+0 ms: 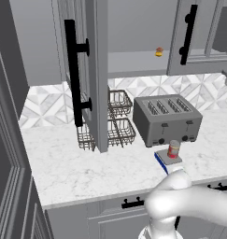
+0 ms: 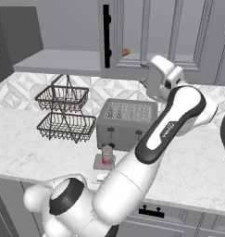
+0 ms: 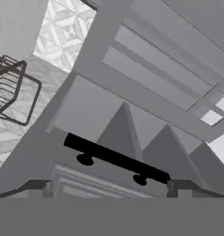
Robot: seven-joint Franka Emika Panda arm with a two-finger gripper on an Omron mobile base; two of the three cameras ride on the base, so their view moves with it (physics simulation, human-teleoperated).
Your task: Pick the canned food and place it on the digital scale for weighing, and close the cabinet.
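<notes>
Canned food [image 1: 173, 149] upright on the digital scale [image 1: 167, 161], just in front of the grey toaster [image 1: 167, 120] on the marble counter [image 1: 73, 168]. Cabinet [image 1: 133, 63] open, left door [image 1: 97, 74] swung out over the wire baskets [image 1: 116, 121], right door [image 1: 199, 37] closed, a tiny orange-yellow item [image 1: 159, 52] on the inner shelf. Gripper [image 3: 109, 189] raised close to a door's black bar handle [image 3: 115, 158], fingertips [image 3: 35, 186] wide apart, nothing between them.
</notes>
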